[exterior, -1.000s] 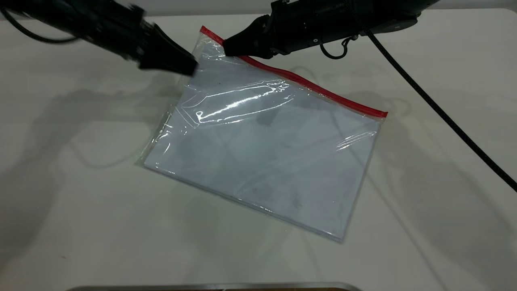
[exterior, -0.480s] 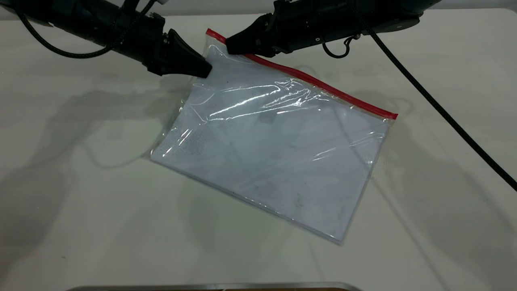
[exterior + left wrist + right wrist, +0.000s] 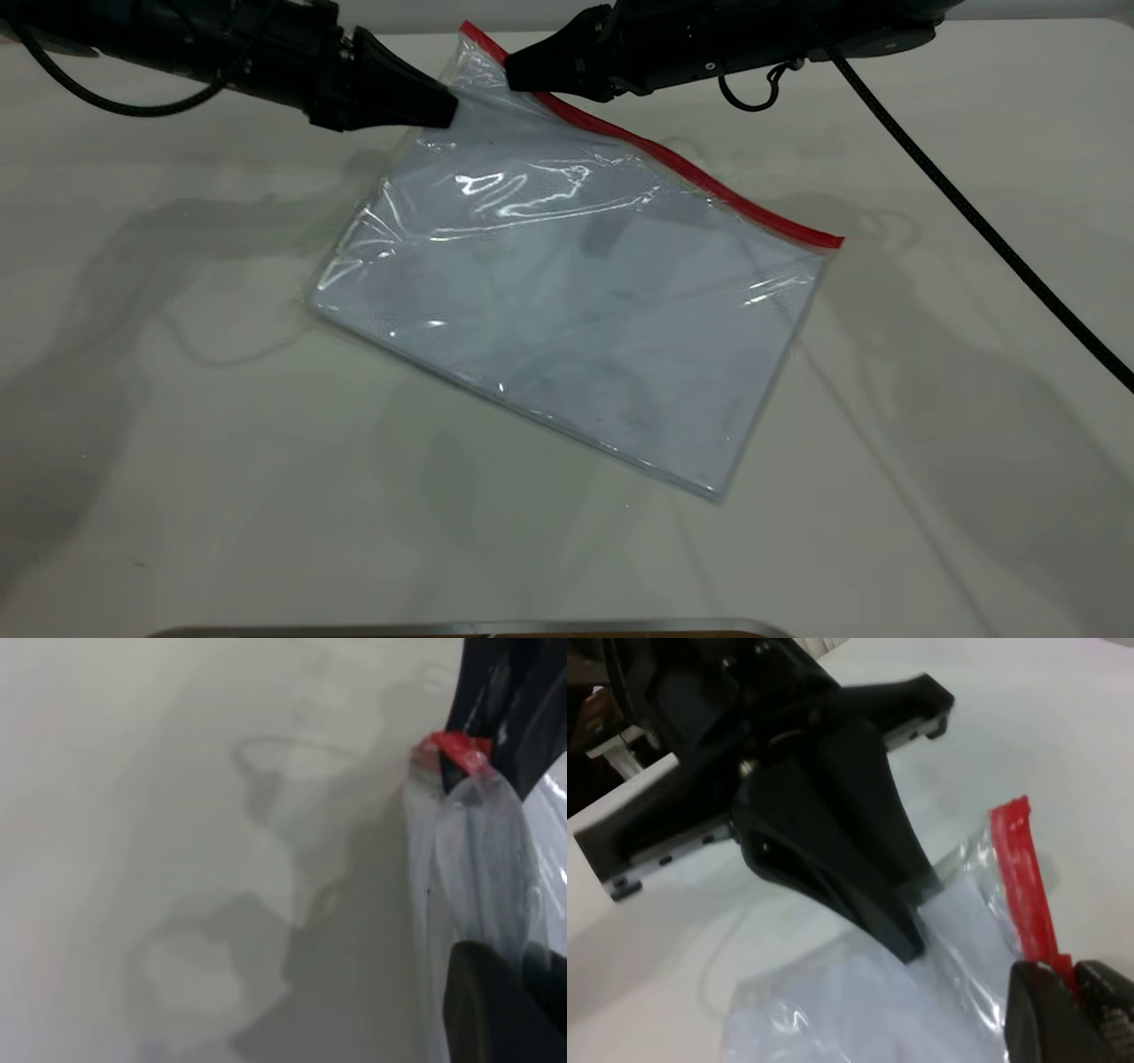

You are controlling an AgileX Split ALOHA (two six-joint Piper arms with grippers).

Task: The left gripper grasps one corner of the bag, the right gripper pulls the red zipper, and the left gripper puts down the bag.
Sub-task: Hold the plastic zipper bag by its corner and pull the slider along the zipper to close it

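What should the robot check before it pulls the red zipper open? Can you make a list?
1. Left gripper pinching the corner of the bag: ok, shut on the plastic.
2. Right gripper on the red zipper: ok, tips closed over the strip near the held corner.
3. Slider tab caught in the tips: cannot tell, hidden.
4. Zipper path free to the far end: ok, nothing lies on it.
5. The bag lifted at the held end: ok, far corners rest on the table.

No readable text, labels, brands, numbers or signs showing anywhere, nothing legible appearing on the clear bag (image 3: 576,301) or its white paper sheets
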